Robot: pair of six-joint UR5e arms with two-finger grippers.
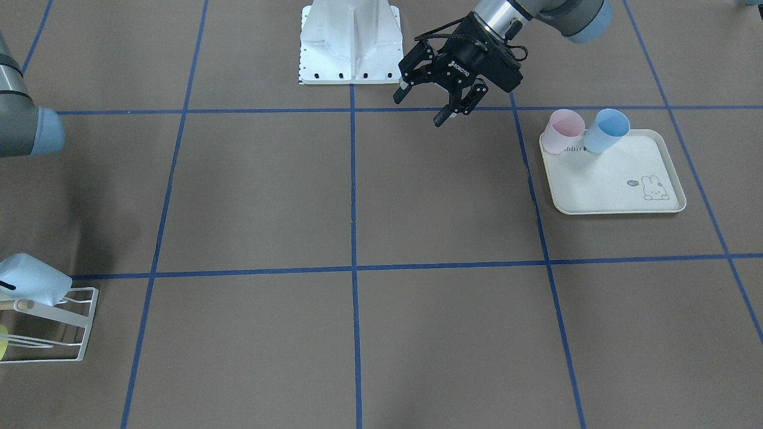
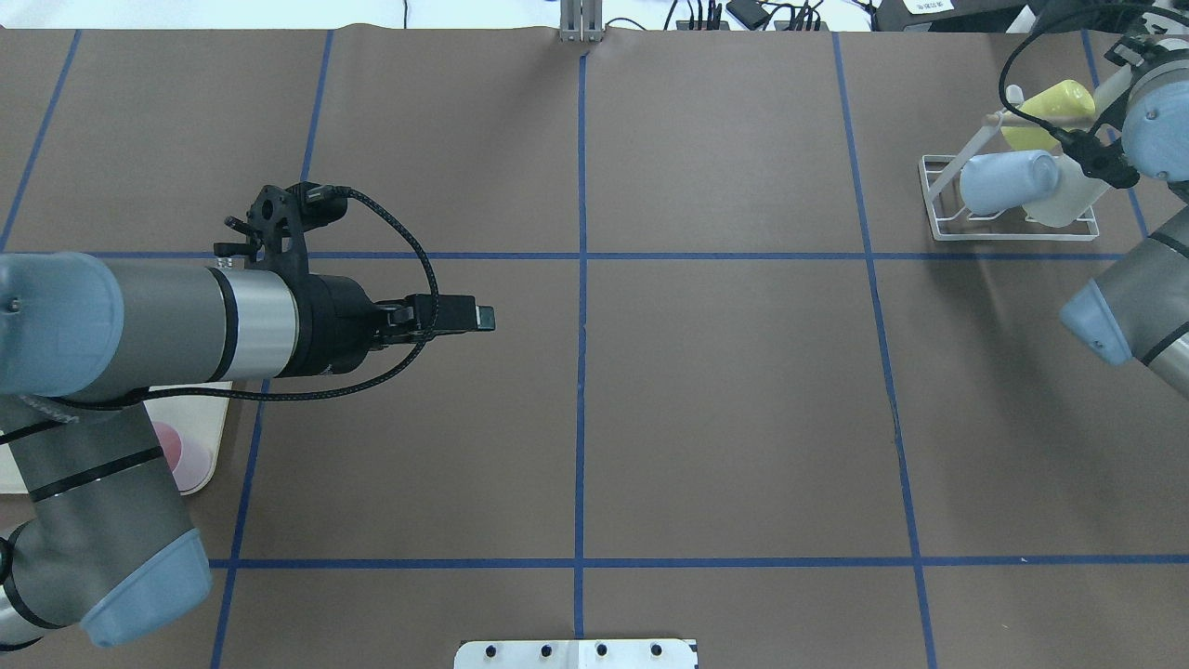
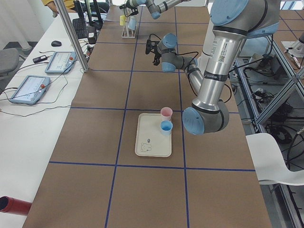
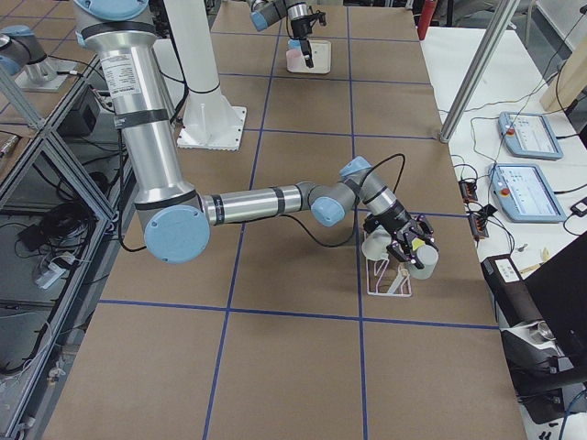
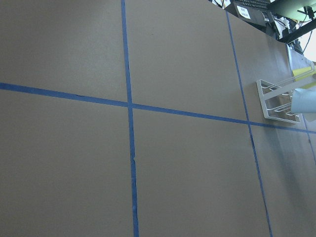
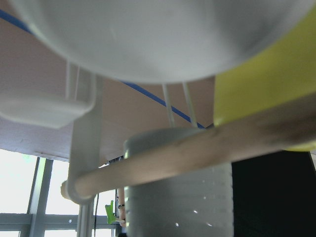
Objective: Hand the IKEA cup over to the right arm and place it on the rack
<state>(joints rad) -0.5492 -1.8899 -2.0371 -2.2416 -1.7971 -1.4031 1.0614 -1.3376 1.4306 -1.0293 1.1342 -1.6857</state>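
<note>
The white wire rack [image 2: 938, 200] stands at the far right of the table, with a wooden dowel peg [image 6: 197, 153]. A pale blue cup [image 2: 1008, 181], a yellow cup [image 2: 1050, 104] and a white cup [image 2: 1064, 200] are on or at it. My right gripper [image 2: 1101, 160] is right at the white cup, over the rack. Its jaws are closed on the cup and hold it. The right wrist view shows a white cup [image 6: 148, 34] very close, above the peg. My left gripper [image 1: 419, 109] is open and empty, above the table near the base.
A cream rabbit-print tray [image 1: 614, 190] on my left side carries a pink cup [image 1: 563, 131] and a blue cup [image 1: 605, 131]. The white robot base [image 1: 350, 42] is at the table's near edge. Blue tape lines [image 2: 581, 279] cross the brown table.
</note>
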